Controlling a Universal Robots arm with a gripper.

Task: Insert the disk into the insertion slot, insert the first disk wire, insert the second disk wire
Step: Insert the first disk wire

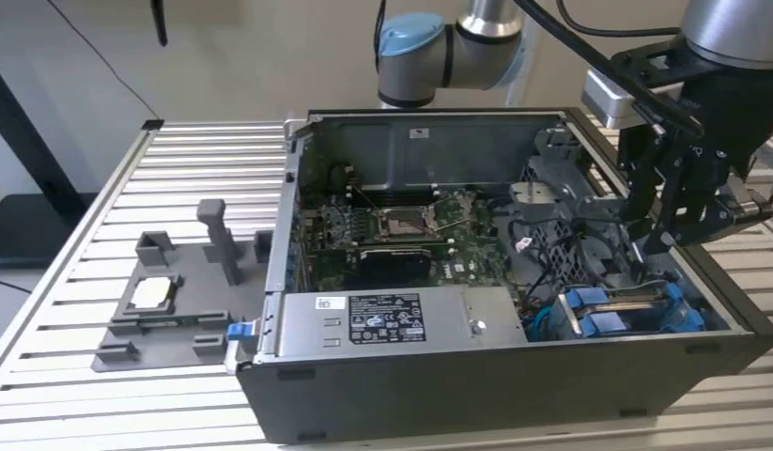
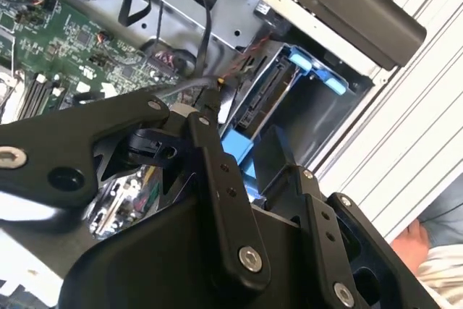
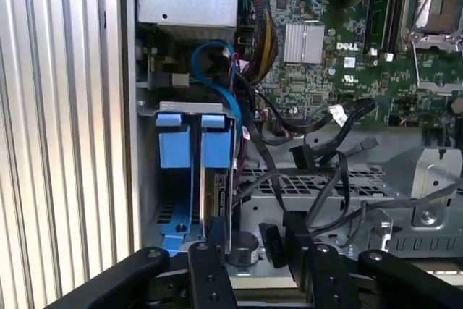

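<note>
Blue-framed disk in insertion slot | jaws close above | opening: cannot tell

Bright even light, soft shadows

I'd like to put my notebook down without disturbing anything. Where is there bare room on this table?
The slatted table is bare behind the grey tray and in front of it, at the exterior view's left of the computer case. Inside the case it's crowded: cables tangle by the blue-tabbed drive slot, with the gripper hanging just above.
</note>
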